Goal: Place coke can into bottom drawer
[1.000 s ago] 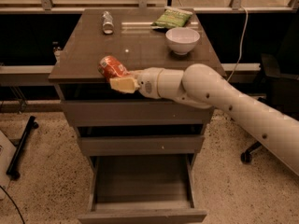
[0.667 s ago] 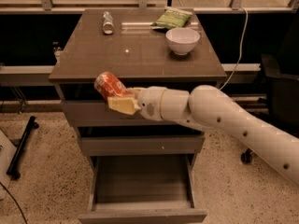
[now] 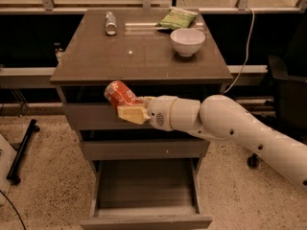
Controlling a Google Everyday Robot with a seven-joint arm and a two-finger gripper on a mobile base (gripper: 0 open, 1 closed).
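At the cabinet's [image 3: 144, 61] front, just below the edge of its top and left of centre, the gripper [image 3: 128, 106] clamps the coke can [image 3: 120, 93]. One pale yellow finger [image 3: 133, 114] lies against the can's underside; the other is hidden behind the can. The coke can is tilted, clear of every surface, and sits in front of the top drawer [image 3: 88, 116], whose panel is shut. Its red-orange wall with white markings faces the camera.

The arm [image 3: 230, 126] is white and enters from the lower right. It runs leftward across the cabinet's front, and its rounded wrist covers the right part of the top drawer. Beneath it, the middle drawer [image 3: 144, 149] is also shut.

The bottom drawer [image 3: 146, 188] is pulled out toward the camera, and its grey floor and side walls are in view. It lies well below the coke can, and the can hangs roughly over its left half as seen from this angle.

On the cabinet's top stand three objects, all well apart from the gripper: a silver can [image 3: 111, 23] standing upright at the rear left, a green bag [image 3: 177, 18] at the rear centre-right, and a white bowl [image 3: 187, 41] just in front of the bag.

A white cable [image 3: 247, 51] hangs down to the right of the cabinet, and a dark chair [image 3: 285, 95] stands at the far right on the speckled floor [image 3: 48, 186].
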